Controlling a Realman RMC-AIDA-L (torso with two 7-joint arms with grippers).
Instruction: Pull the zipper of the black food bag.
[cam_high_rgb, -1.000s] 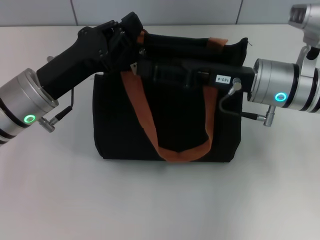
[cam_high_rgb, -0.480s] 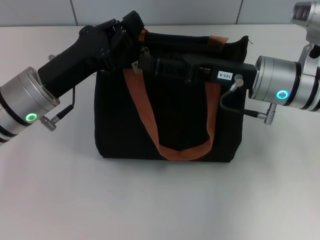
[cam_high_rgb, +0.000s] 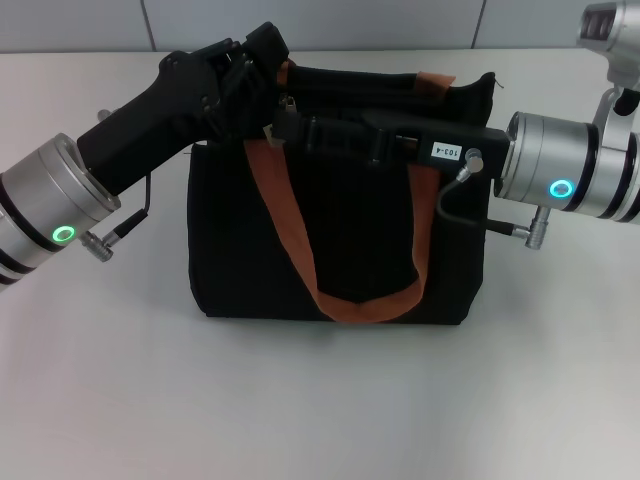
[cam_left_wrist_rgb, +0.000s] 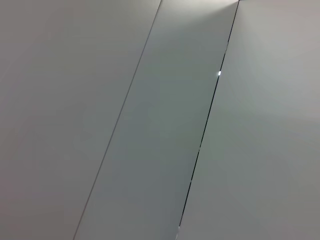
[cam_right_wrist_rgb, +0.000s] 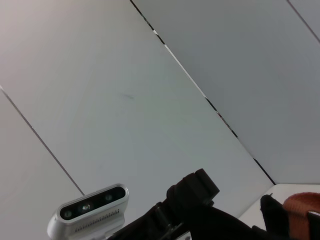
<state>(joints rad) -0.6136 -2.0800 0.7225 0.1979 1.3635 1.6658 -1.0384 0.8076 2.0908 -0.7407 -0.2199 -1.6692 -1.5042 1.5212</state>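
bag (cam_high_rgb: 340, 230) at counter (cam_high_rgb: 120, 400) centre | zipper (cam_high_rgb: 268, 132) at its 11 o'clock corner | left tool (cam_high_rgb: 262, 70) braces that corner, right tool (cam_high_rgb: 285, 122) at zipper; grip on either unclear | pull steady toward 3 o'clock along zip line

**Black bag, orange straps**

Bag (cam_high_rgb: 350, 240): plain black fabric, no pattern. Straps (cam_high_rgb: 290, 225): rust-orange. Table (cam_high_rgb: 300, 400) under bag: off-white. Both grippers, left (cam_high_rgb: 268, 75) & right (cam_high_rgb: 290, 128), black; arm cuffs beside bag silver w/ glowing ring lights, left green, right blue. White label w/ black digits on right gripper body.
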